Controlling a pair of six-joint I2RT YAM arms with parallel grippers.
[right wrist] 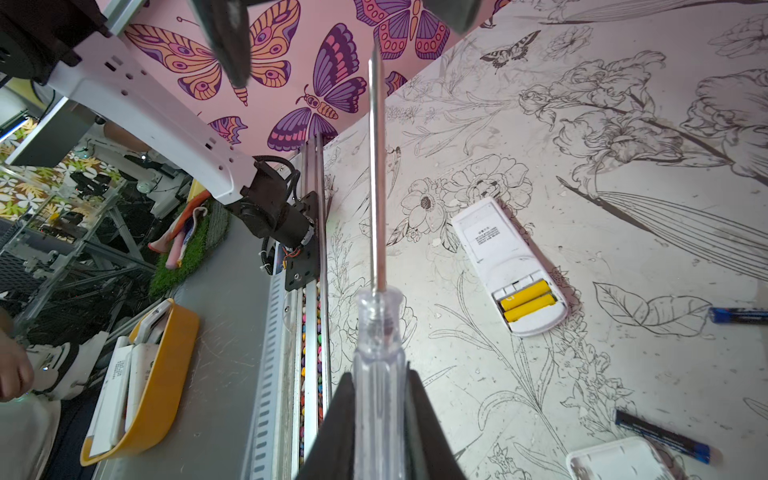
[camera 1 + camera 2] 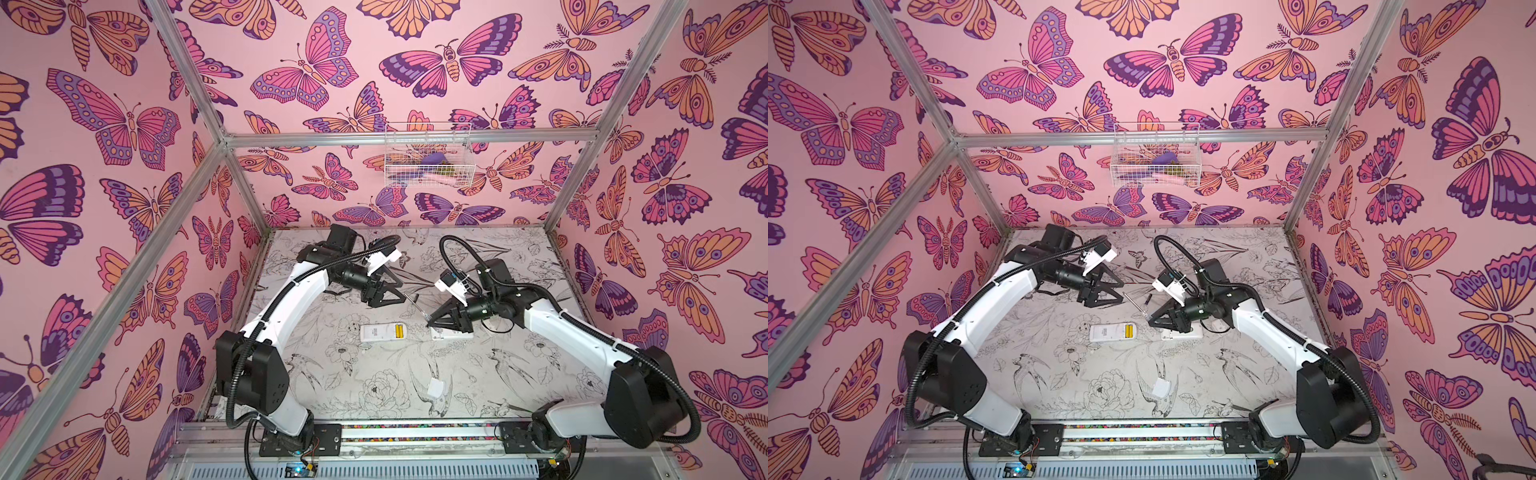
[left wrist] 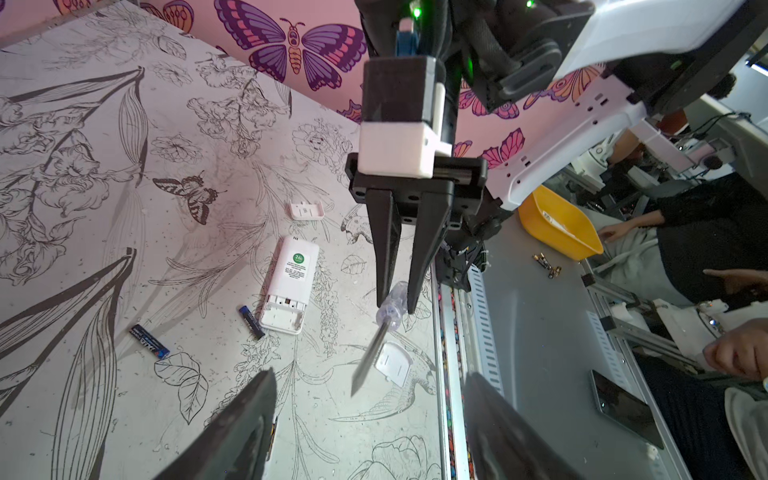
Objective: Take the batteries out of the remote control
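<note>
The two yellow batteries (image 1: 527,305) are still seated side by side in the open bay of the white remote (image 1: 494,245), which lies flat near the middle of the tabletop (image 2: 519,374). The two blue batteries (image 3: 149,341) are already out, loose on the tabletop beside the second remote (image 3: 291,282), whose bay is empty. Above that second remote my right gripper (image 2: 430,322) has its jaws clamped on the clear handle of a screwdriver (image 1: 377,208), and the thin shaft points across at my left gripper (image 3: 370,376). The left jaws stand well apart and hold nothing. The blade tip reaches about to the gap between them, though I cannot tell how deep. I read this as a handover, and that is my worry. The shaft is slim and smooth, so jaws closing off-centre could push it aside or pinch it only at the tip. If the right lets go too soon, the tool pivots and drops. A fall could scatter the loose batteries or nudge the remote, which nothing holds down.
</note>
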